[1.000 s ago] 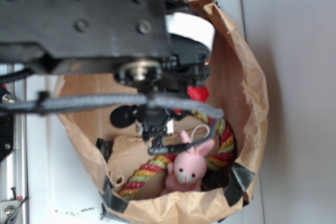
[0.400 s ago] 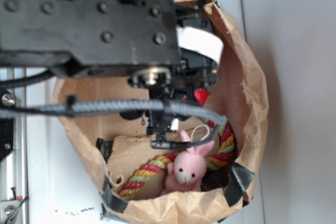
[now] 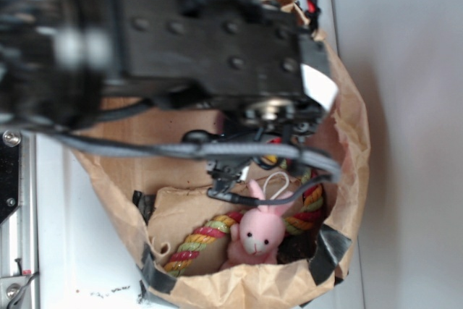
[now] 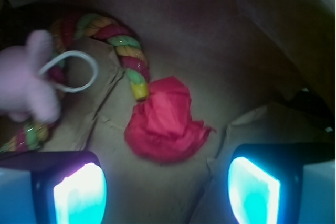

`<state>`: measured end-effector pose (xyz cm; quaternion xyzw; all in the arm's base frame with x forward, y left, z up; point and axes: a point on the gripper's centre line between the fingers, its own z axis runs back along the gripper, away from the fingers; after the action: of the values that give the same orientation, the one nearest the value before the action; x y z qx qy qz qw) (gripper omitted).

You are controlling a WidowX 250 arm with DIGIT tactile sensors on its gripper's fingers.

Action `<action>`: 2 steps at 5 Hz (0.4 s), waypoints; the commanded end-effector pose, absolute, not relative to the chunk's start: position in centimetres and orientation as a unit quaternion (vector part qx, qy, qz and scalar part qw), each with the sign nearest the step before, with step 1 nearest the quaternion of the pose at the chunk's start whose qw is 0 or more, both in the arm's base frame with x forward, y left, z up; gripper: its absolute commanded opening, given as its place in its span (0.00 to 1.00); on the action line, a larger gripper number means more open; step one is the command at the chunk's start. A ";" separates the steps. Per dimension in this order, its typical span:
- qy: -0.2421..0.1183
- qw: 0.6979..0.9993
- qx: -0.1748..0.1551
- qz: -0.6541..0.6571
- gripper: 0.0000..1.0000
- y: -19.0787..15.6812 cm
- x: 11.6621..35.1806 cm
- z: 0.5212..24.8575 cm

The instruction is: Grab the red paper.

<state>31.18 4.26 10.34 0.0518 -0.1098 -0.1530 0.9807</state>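
While the black arm (image 3: 181,41) fills the upper part of the exterior view and hides most of what lies under it, the wrist view shows the inside of the brown paper bag (image 3: 347,128) plainly. The hand (image 4: 167,192) is spread wide: its two fingers (image 4: 79,195) sit at the lower left and lower right corners of the wrist view, well apart, and nothing lies between them.

The red paper (image 4: 165,124) lies crumpled on the bag floor, above the gap between the fingers and touching neither. Its upper left edge sits just beside the yellow end of the braided rope (image 4: 123,43), which curves away to the upper left in red, yellow and green.

At the left of the wrist view the pink bunny toy (image 4: 26,80) appears blurred, with a white cord loop (image 4: 71,72) beside it.

In the exterior view the bunny sits against the near wall of the bag, the rope curving around behind it, and the bag stands on a white table (image 3: 79,251). Only a small bit of the red paper can be made out there; the arm covers the rest.
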 end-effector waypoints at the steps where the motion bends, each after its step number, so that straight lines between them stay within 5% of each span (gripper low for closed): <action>1: -0.131 0.973 0.068 -0.178 1.00 5.3 33.3 9.5; 2: -0.133 0.969 0.076 -0.193 1.00 6.0 33.7 8.7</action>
<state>33.01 5.03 7.38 0.0626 -0.1179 -0.1983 0.9710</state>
